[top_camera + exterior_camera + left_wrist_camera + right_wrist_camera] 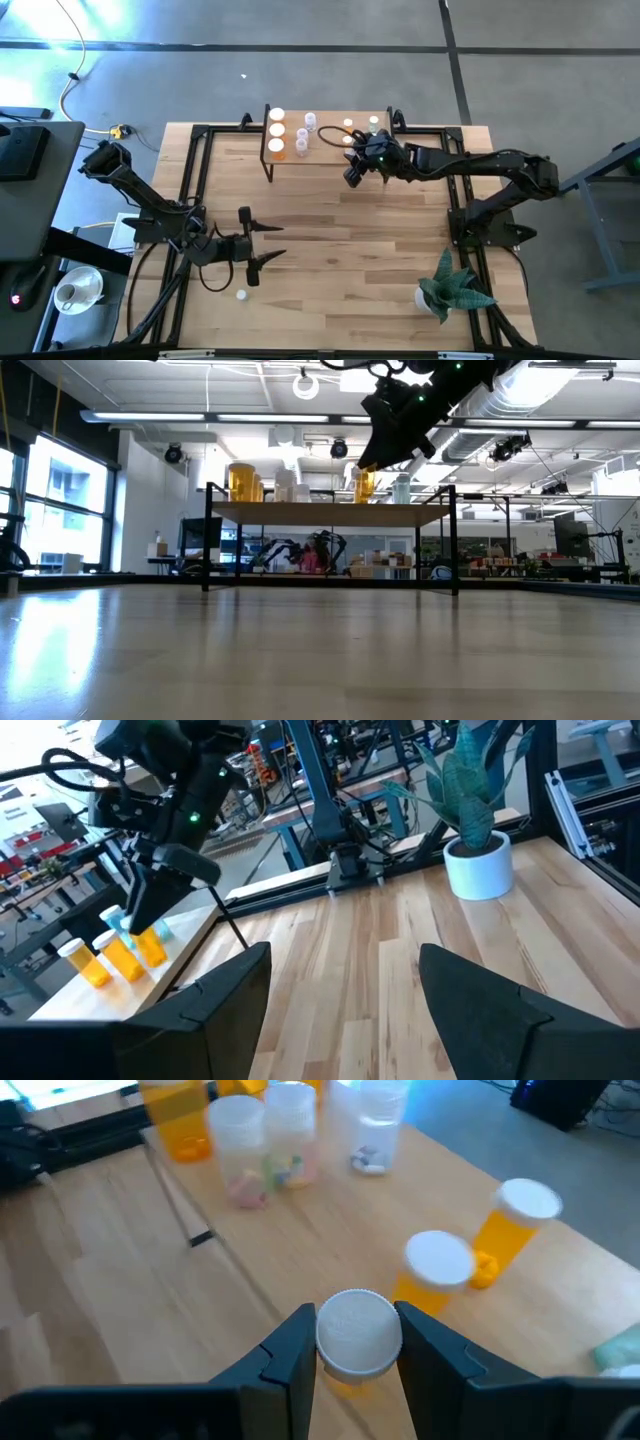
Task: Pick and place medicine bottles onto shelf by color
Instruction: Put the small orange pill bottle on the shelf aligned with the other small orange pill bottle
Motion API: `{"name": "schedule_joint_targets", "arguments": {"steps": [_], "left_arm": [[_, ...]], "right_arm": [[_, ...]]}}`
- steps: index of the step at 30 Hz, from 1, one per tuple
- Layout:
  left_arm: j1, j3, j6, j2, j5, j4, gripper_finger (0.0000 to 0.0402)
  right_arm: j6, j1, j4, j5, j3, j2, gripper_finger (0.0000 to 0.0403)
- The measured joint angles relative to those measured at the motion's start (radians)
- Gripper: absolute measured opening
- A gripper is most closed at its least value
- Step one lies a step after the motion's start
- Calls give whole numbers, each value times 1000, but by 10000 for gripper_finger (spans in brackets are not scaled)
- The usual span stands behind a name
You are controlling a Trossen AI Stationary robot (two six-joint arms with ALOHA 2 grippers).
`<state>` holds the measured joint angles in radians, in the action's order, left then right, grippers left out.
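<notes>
The shelf (pixel 330 150), a light-wood board on black legs, stands at the table's far side. On it stand orange bottles (pixel 277 131) at its left, clear bottles (pixel 304 128) in the middle, and orange bottles (pixel 515 1230) and pale ones (pixel 372 124) at its right. My right gripper (pixel 353 172) is at the shelf's near edge, right of middle, shut on an orange bottle (pixel 358 1338) with a white cap. My left gripper (pixel 275 242) is open and empty over the table's near left. A white-capped bottle (pixel 241 295) stands on the table near it. My right gripper pinches the orange bottle by its white cap (pixel 358 1335), one finger on each side. The fingers come from above, slanting toward the shelf's left end. The bottle hangs upright below them, over the shelf (pixel 300 1250). Whether its base touches the board, I cannot tell.
A green spiky plant in a white pot (pixel 450 285) stands at the near right. A black frame (pixel 200 135) runs round the table's edges. In the low view the shelf (pixel 330 512) stands on thin black legs (pixel 208 540). Bare wood lies between the two grippers.
</notes>
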<state>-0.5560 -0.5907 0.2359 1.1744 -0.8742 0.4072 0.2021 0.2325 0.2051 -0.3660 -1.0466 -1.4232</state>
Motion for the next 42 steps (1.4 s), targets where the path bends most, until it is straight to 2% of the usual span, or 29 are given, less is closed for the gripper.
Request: {"name": "schedule_joint_targets", "arguments": {"steps": [7, 34, 42], "left_arm": [[0, 0, 2, 1, 0, -3, 243], [0, 0, 1, 1, 0, -16, 243], [0, 0, 2, 1, 0, -18, 243]], "right_arm": [[6, 36, -59, 72, 0, -37, 106], [-24, 36, -33, 33, 0, -37, 106], [-24, 36, -30, 32, 0, -37, 141]]}}
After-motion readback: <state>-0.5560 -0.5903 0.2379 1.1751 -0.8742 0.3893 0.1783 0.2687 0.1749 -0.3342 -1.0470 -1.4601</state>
